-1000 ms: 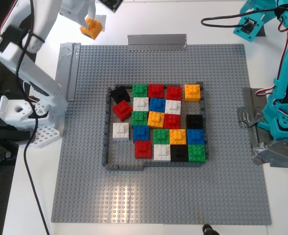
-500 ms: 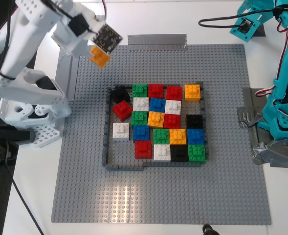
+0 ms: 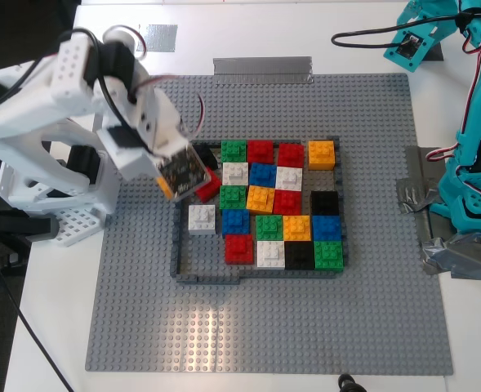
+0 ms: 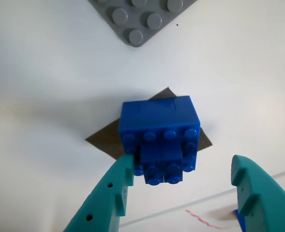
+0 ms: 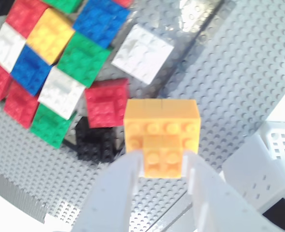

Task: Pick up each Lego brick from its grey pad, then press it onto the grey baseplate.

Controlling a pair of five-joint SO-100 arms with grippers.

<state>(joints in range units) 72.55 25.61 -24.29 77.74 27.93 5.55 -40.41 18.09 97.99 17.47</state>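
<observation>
My second gripper (image 3: 171,184), on the white arm, is shut on the orange Lego brick (image 5: 161,130) and holds it over the grey baseplate (image 3: 264,327), just by the left side of the dark-grey frame (image 3: 177,245). In the exterior view only a sliver of the orange brick (image 3: 166,189) shows. The grey pad (image 3: 160,37) at the far left lies bare. My first gripper (image 4: 181,166), on the teal arm (image 3: 407,45), is open, its fingers either side of the blue Lego brick (image 4: 159,125), which sits on its grey pad (image 4: 101,140). That brick is hidden in the exterior view.
Inside the frame lie several coloured bricks, among them a tilted red one (image 3: 207,184) and a white one (image 3: 201,217) close to my second gripper. Grey tape strips (image 3: 262,69) lie along the plate's far edge. The teal arm's base (image 3: 469,204) stands at the exterior view's right.
My second gripper has carried the orange brick from the far-left pad down over the baseplate to the frame's left side. The teal arm has barely moved.
</observation>
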